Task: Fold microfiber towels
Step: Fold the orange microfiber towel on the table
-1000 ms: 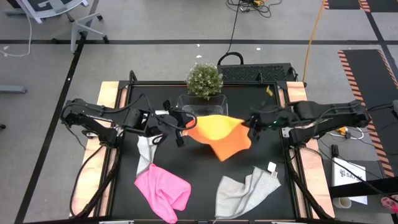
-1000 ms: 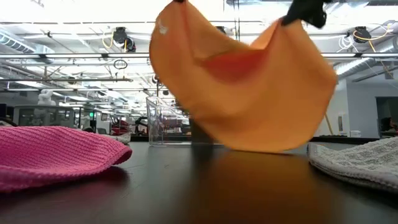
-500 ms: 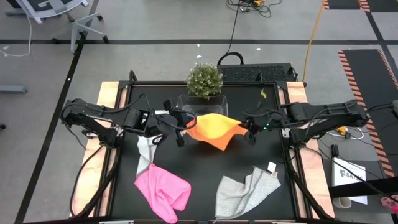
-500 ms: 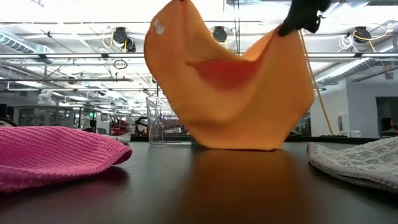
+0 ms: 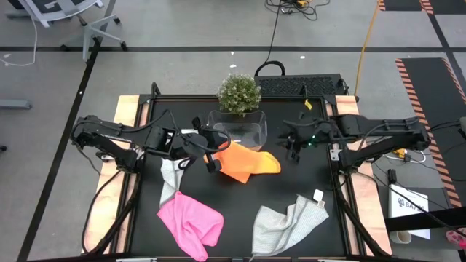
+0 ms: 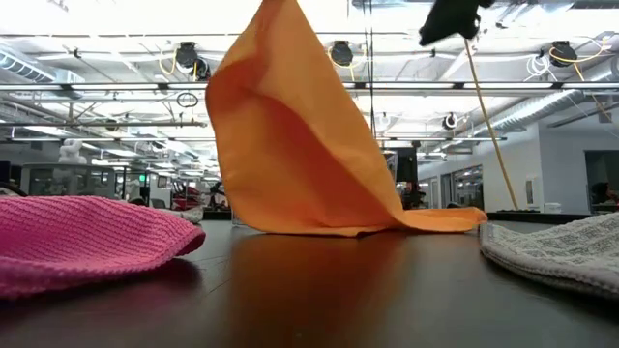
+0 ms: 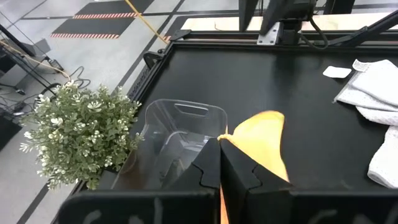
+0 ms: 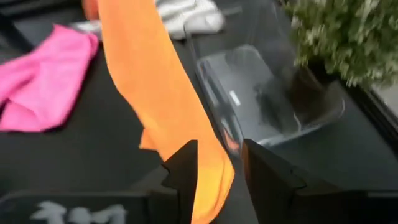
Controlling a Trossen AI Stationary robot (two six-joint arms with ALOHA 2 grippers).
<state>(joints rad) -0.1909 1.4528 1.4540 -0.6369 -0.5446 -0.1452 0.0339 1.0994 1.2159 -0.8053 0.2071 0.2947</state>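
One corner of the orange towel [image 5: 246, 161] is pinched up by the left pincer [image 5: 212, 155], rest draped on the worktop [image 5: 291, 182] nr the clear tub [image 5: 240, 129]. Right pincer [image 5: 294, 147] is spread apart w/ nothing in it, hanging just beside the cloth.

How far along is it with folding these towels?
Barely started: no towel looks neatly folded yet. In hand: the left gripper is shut on a corner of the orange towel, which hangs from it onto the table; the right gripper is open, holding nothing. Left: the pink towel and two grey towels lie crumpled.
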